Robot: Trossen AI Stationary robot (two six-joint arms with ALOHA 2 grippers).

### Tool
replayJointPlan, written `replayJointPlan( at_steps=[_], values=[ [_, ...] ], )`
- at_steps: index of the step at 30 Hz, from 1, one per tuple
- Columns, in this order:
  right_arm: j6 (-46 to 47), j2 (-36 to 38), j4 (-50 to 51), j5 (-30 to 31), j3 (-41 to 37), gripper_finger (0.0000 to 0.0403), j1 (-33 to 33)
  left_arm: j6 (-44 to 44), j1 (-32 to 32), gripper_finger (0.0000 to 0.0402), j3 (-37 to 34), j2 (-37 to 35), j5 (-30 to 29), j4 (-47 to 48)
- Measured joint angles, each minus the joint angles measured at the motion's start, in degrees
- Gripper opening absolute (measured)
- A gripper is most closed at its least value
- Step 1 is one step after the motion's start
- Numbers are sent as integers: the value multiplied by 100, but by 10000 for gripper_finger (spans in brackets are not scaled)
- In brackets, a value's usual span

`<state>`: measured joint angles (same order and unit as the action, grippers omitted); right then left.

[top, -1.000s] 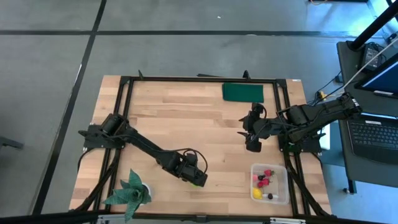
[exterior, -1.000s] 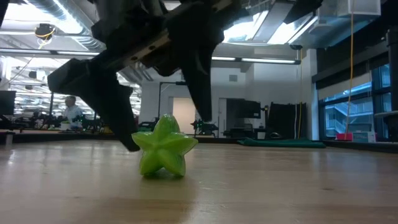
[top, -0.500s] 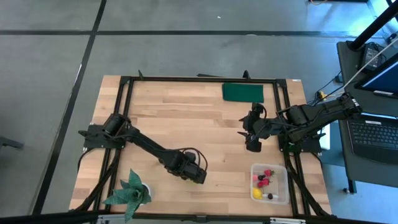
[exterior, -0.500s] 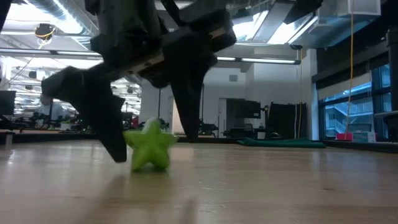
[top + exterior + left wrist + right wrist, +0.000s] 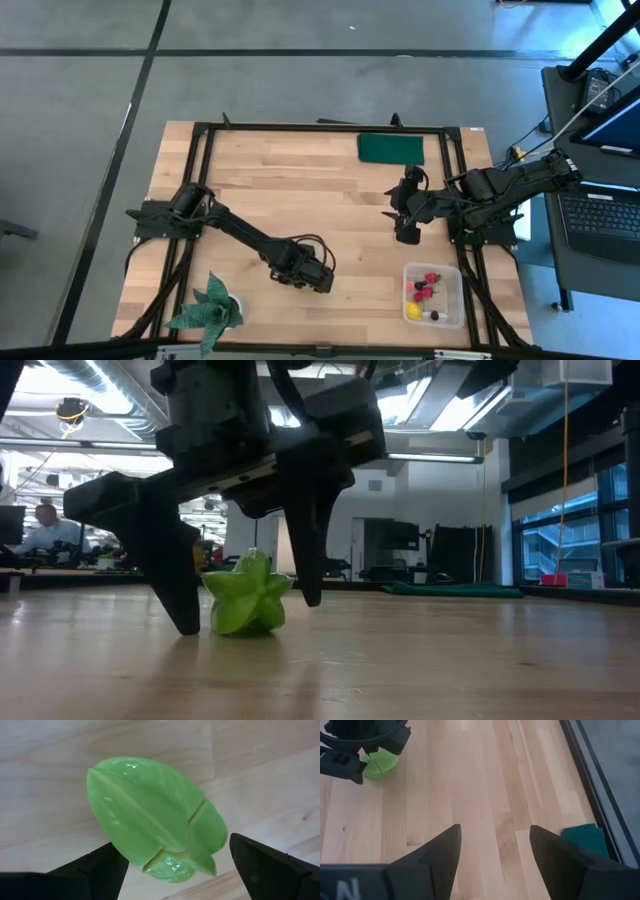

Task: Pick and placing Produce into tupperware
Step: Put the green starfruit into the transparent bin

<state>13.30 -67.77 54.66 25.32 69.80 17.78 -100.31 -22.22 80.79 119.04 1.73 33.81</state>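
The bright green ridged fruit (image 5: 245, 598) lies on the wooden table, near its front edge and left of the middle. My left gripper (image 5: 250, 616) is open and points down over it, one finger on each side (image 5: 172, 847). In the high view the gripper (image 5: 310, 278) hides the fruit. The clear tupperware (image 5: 460, 300) sits at the front right and holds red berries (image 5: 428, 283), a yellow piece (image 5: 413, 311) and a dark berry (image 5: 434, 315). My right gripper (image 5: 405, 232) hangs open above the table, behind the tupperware, with nothing between its fingers (image 5: 495, 850). My left gripper comes at the green fruit from above, its fingers (image 5: 180, 595) pointing down on either side of it with the tips at the table. The fruit's ridges (image 5: 120, 845) lie very close to the fingers. Whether a finger touches it, I cannot tell.
A leafy potted plant (image 5: 210, 310) stands at the front left corner. A flat dark green rectangle (image 5: 390, 148) lies at the far edge. Black frame rails (image 5: 320, 127) run round the table. A laptop (image 5: 600, 220) sits beyond the right edge. A person (image 5: 45, 520) sits in the room behind.
My left gripper has sunk toward the table and rolled a little, so that its open fingers now stand down around the green fruit. The fruit has shifted slightly along the table.
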Motion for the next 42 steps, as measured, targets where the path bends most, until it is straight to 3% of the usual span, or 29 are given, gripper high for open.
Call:
replayJointPlan(
  at_steps=[10, 21, 33, 42],
  values=[
    [-5, 0, 2, -2, 0, 239, 0, -1031, 54, 330, -7, 9, -88, 123],
    [-8, 0, 10, -2, 0, 239, 2, -1375, 251, 325, -7, 9, -15, 347],
    [-47, 0, 297, -4, 0, 239, 2, -1452, 288, 248, -28, 13, 212, 406],
    [-19, 0, 336, -4, 0, 239, 0, -612, 299, 209, -31, 13, 280, 390]
  ],
)
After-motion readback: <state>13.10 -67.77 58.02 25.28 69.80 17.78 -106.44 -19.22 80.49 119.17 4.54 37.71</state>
